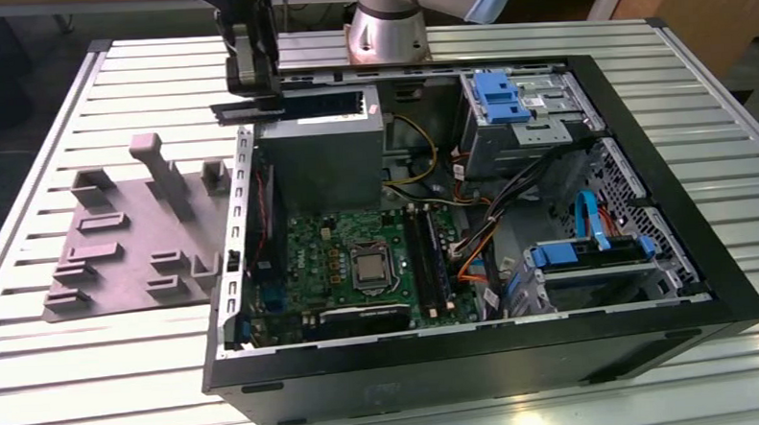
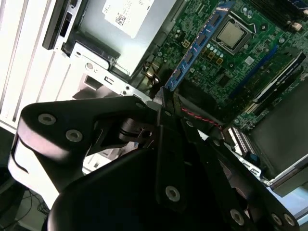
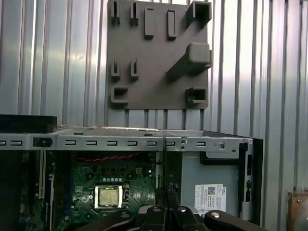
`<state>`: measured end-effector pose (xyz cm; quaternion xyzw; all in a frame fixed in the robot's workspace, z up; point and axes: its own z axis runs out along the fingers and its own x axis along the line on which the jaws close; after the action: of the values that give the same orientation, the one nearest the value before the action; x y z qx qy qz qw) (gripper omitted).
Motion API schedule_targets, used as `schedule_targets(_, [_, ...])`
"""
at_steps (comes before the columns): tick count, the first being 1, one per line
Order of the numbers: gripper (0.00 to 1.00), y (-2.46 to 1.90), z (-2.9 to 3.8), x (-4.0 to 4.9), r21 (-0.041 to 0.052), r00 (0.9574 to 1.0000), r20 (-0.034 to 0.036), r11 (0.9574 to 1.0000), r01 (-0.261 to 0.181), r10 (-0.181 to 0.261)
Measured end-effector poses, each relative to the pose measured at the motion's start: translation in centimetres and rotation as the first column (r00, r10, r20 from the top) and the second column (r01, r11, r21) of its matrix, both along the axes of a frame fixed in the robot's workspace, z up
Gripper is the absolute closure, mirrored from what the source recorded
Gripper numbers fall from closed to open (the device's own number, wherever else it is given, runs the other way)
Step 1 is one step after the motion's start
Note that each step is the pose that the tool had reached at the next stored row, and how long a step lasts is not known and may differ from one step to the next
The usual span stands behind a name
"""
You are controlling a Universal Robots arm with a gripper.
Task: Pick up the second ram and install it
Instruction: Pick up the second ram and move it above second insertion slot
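In the exterior view, the tray (image 1: 125,252) lay at the case's (image 1: 489,366) nine o'clock; the power supply (image 1: 320,162), at the motherboard's (image 1: 311,249) twelve.

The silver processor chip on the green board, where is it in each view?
Exterior view: the processor chip sits mid-board in the open case, in front of the grey power supply.
Second wrist view: the chip lies beside the long blue slot.
First wrist view: the chip lies beside the thin memory stick gripped by the pincer.
Shared landmark: the power supply, white-labelled in both wrist views.
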<state>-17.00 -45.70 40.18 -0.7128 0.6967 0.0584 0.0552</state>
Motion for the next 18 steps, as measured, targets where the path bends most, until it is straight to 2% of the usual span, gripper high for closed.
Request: schedule_targets(18, [0.88, 0.00, 0.00, 3.40, 0.0000, 1.0000, 0.0000, 1.0000, 0.000, 0.000])
